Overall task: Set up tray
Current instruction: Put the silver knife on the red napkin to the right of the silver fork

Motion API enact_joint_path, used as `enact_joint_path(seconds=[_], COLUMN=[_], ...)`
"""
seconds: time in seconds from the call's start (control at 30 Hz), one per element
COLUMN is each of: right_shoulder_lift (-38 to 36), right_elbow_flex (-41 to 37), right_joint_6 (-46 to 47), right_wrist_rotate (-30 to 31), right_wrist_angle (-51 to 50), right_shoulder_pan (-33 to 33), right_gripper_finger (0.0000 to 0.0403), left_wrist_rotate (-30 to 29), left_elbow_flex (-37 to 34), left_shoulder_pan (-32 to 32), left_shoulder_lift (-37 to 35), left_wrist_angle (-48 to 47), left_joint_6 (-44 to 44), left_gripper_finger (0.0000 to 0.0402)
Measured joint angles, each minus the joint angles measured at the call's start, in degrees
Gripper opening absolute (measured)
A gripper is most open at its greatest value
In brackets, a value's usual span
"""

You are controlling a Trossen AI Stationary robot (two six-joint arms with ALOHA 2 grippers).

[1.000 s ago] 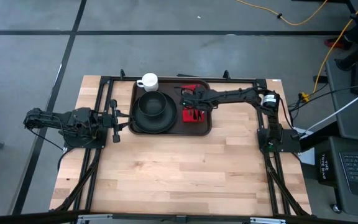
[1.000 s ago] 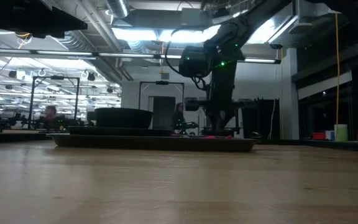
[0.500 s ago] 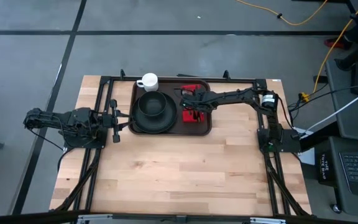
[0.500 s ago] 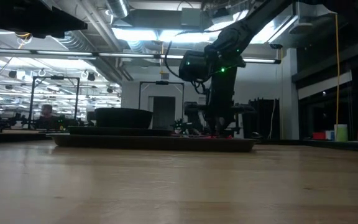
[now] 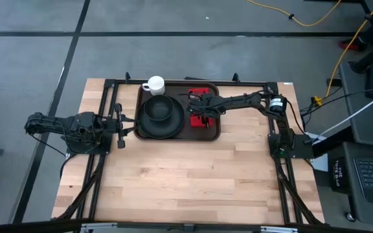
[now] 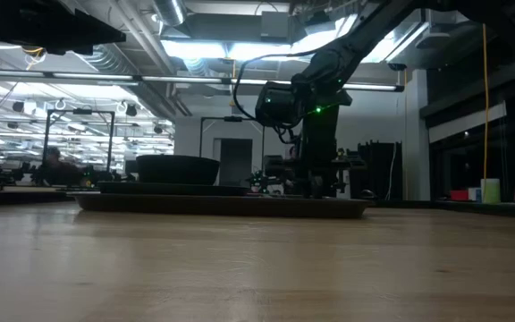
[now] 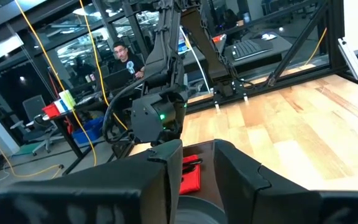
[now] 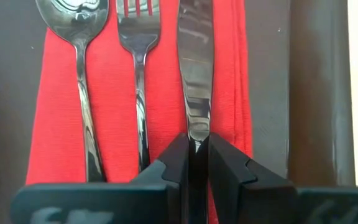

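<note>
The dark brown tray point(image 5: 179, 136) sits at the table's far side. It carries a black plate with a bowl point(image 5: 160, 114) and a red napkin point(image 5: 203, 124), with a white cup point(image 5: 154, 85) at its far left corner. In the right wrist view a spoon point(image 8: 82, 81), a fork point(image 8: 138, 81) and a knife point(image 8: 194, 68) lie side by side on the red napkin point(image 8: 55, 112). My right gripper point(image 5: 198, 111) is low over the napkin, shut on the knife. My left gripper point(image 5: 119, 124) waits open at the table's left edge. My right gripper point(image 8: 196, 140) pinches the knife between its two fingers point(image 8: 178, 158), on the handle point(image 8: 196, 146) just behind the blade. The fingers come from above, pointing down, one on each side of the handle. The knife lies flat along the napkin, beside the fork.
The tray's raised rim point(image 8: 309, 93) runs close beside the napkin on the knife's side. Black frame rails point(image 5: 109, 103) border the table's left, far and right sides. The near half of the wooden table point(image 5: 186, 181) is bare wood. A person sits in the room behind point(image 7: 122, 56).
My right gripper has come down toward the tray and shifted a little toward the table's near edge, over the middle of the napkin. The tray and its things have stayed where they were.
</note>
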Motion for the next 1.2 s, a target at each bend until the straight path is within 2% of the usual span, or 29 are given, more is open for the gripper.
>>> enact_joint_path(seconds=[1.0, 1.2], right_shoulder_lift=[0.0, 0.0], right_elbow_flex=[-0.1, -0.1], right_joint_6=[-1.7, -1.7], right_wrist_rotate=[2.3, 2.6], right_wrist_angle=[0.8, 1.0], right_shoulder_pan=[-1.4, -1.4], right_gripper_finger=[0.0050, 0.0083], left_wrist_rotate=[0.0, 0.0], left_elbow_flex=[0.0, 0.0], left_shoulder_pan=[0.0, 0.0], left_shoulder_lift=[0.0, 0.0], left_wrist_angle=[0.0, 0.0], left_joint_6=[0.0, 0.0], left_gripper_finger=[0.0085, 0.0082])
